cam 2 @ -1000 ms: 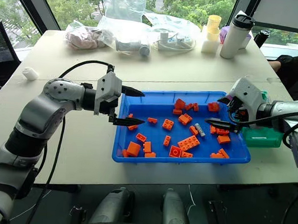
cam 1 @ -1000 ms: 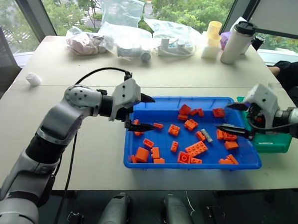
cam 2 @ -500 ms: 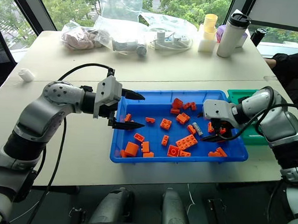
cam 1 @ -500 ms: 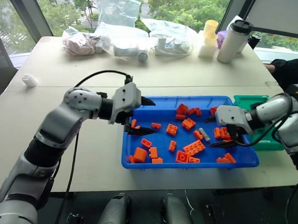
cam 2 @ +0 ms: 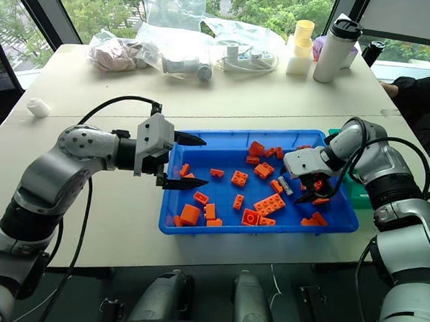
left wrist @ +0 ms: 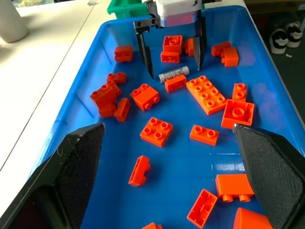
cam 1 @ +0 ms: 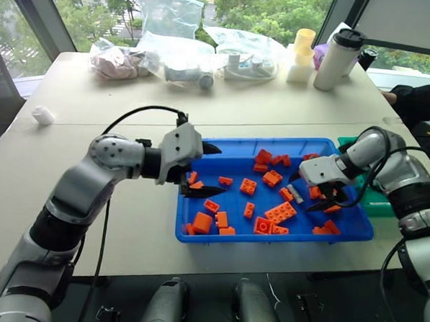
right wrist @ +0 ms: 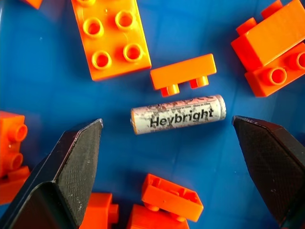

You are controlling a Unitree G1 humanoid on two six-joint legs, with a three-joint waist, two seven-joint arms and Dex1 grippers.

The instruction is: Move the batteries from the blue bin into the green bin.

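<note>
Right gripper (right wrist: pixel 167 157): poised over the blue bin (cam 1: pixel 240 238), fingers (right wrist: pixel 62 171) spread wide, grasping nothing, straddling one battery (right wrist: pixel 177 114). Battery lying flat on the bin floor, at roughly 3 o'clock from bin centre, its ends toward the two fingers rather than its sides. Small orange brick (right wrist: pixel 182 75) just beside it along one long side; larger flat orange brick (right wrist: pixel 110 36) near; more bricks close on the other side.

Left gripper (cam 1: pixel 195 171): hanging over the bin's 9 o'clock end, fingers parted, empty.

Green bin (cam 1: pixel 377 203): on the bench beyond the blue bin's 3 o'clock end, partly hidden by the right arm.

Handling, as judged: rigid, smooth metal cylinder, light, prone to rolling and to slipping from the pads. Preferred hold: across the diameter at mid-length. End-to-end pinching likely less secure.
</note>
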